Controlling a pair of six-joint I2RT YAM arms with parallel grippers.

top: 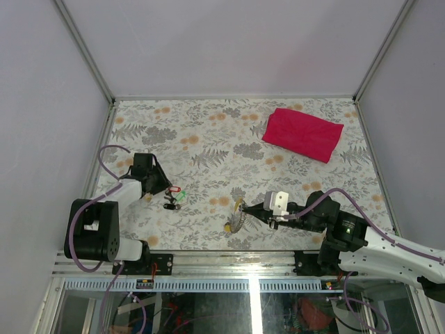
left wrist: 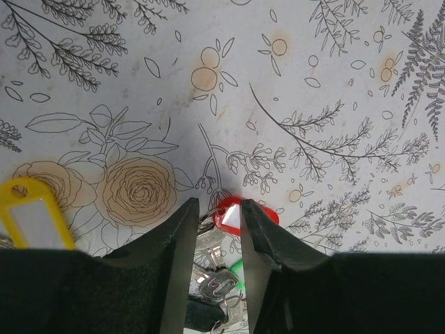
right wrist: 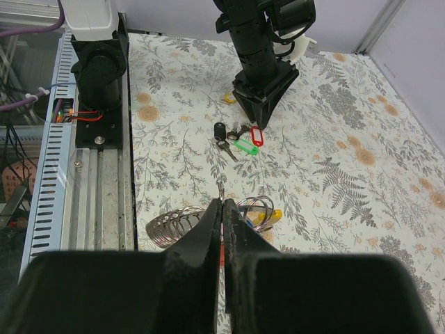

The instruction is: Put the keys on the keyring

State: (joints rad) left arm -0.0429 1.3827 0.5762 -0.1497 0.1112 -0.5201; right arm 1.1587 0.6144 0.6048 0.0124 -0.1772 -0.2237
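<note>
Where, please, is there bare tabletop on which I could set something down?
The far-left table, from the left wall to the red cloth, is bare, as is the middle between cloth and keyring. It is crowded near the front: keys at the left pincer, keyring at the right pincer.

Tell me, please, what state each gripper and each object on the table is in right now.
left gripper: open, jaws astride the red-tagged key
right gripper: shut on a thin metal part of the keyring
keys: lying on the table, apart from the keyring
keyring: pinched by the right gripper, high over the table
red cloth: folded, lying flat, untouched
</note>
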